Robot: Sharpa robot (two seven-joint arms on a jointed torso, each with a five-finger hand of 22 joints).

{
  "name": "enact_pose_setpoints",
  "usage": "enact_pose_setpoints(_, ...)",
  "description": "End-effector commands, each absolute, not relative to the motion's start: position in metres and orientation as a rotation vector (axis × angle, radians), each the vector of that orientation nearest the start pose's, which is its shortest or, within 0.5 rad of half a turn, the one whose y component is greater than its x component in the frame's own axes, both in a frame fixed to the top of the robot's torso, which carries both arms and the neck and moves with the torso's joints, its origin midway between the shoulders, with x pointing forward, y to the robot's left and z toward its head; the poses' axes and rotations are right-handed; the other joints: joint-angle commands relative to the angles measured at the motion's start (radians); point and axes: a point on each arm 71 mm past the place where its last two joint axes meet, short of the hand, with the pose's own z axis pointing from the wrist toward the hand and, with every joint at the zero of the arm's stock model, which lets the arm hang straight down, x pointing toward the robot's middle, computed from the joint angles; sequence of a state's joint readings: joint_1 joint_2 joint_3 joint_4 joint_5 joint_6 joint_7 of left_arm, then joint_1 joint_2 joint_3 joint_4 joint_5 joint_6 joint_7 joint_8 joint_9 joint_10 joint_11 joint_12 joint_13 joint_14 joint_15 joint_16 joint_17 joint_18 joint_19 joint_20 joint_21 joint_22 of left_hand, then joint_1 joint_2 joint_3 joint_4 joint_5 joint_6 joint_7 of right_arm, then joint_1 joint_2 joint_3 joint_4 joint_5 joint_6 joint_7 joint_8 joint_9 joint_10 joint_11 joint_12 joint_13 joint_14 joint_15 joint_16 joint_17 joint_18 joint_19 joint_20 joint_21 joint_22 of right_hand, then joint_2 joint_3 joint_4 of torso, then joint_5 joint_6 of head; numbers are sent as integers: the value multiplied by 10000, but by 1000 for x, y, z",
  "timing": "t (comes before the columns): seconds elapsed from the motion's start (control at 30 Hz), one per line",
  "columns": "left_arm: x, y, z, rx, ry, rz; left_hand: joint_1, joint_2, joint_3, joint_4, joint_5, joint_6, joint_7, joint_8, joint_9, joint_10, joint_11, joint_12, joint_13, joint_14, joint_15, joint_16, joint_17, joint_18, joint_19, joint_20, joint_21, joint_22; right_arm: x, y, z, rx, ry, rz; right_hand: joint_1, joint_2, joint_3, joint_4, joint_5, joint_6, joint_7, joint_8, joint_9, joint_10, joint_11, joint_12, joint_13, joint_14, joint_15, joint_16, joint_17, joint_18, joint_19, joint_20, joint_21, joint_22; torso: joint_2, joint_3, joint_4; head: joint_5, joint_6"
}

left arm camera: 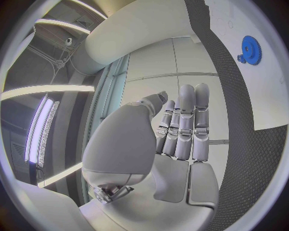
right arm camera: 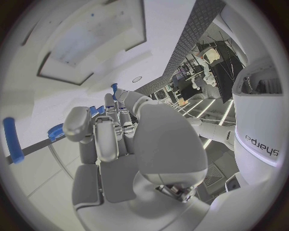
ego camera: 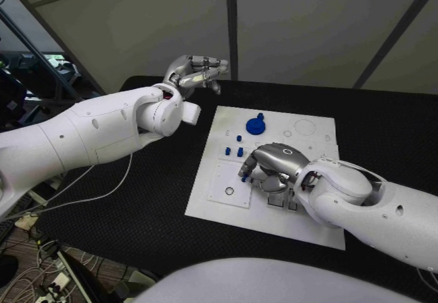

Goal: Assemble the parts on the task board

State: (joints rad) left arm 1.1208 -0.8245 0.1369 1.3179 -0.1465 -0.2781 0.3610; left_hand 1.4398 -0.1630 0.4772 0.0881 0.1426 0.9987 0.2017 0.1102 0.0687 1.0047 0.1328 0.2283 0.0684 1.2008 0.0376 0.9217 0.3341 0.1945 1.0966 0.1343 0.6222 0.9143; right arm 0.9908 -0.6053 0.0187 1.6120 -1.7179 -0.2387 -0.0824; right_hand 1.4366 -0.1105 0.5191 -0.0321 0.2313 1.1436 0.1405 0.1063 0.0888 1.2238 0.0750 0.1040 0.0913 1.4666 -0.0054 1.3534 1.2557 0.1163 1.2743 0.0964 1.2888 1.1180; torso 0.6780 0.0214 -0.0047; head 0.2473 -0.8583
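right robot hand [ego camera: 271, 164]: low over the task board [ego camera: 318, 229], fingers curled round a small blue part [ego camera: 247, 179]
left robot hand [ego camera: 197, 71]: raised beyond the worktop [ego camera: 106, 215] edge, fingers together, holding nothing
blue gear [ego camera: 255, 125]: seated near board's far edge
blue pegs [ego camera: 234, 150]: standing beside right robot hand
step: likely placing held part; next calls for aligning with its hole
writing: "sharpa" on arm, right wrist view

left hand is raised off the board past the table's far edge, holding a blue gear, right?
Not quite. The left hand is raised off the board near the table's far edge, but it holds nothing: the left wrist view shows its fingers straight and bare. The blue gear is on the board.
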Motion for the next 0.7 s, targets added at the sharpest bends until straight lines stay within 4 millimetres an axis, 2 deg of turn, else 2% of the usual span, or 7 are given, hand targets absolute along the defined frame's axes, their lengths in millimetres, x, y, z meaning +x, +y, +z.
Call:
enact_pose_setpoints(0.03, 531, 267, -167, -10653, 12882, -14352, 83, 10, -17, -58, -40, -70, 7, 52, -12, -69, -4, 58, -10, -60, 2, -67, -12, -118, -36, -11, -35, -8, 405, -51, -237, -5256, 16792, 9268, 37, -36, -24, -41, 31, 20, 53, -62, 10, 50, 1, -7, 11, 494, -31, 47, 10, -145, 45, -6, 39, -6, -1, 3, -3, 2, -9)
enact_pose_setpoints(0.7, 531, 267, -168, -10661, 12904, -14353, 73, 14, -21, -61, -42, -65, 6, 62, -9, -85, -3, 70, -10, -60, 5, -68, -22, -119, -39, -8, -37, -7, 405, -46, -240, -5530, 16957, 9070, -219, -105, -206, -6, -87, -173, 126, -232, -49, -198, 92, -236, -34, 463, 51, 2, -100, -105, -109, 72, -77, -179, -1, 0, -2, -11, -21)
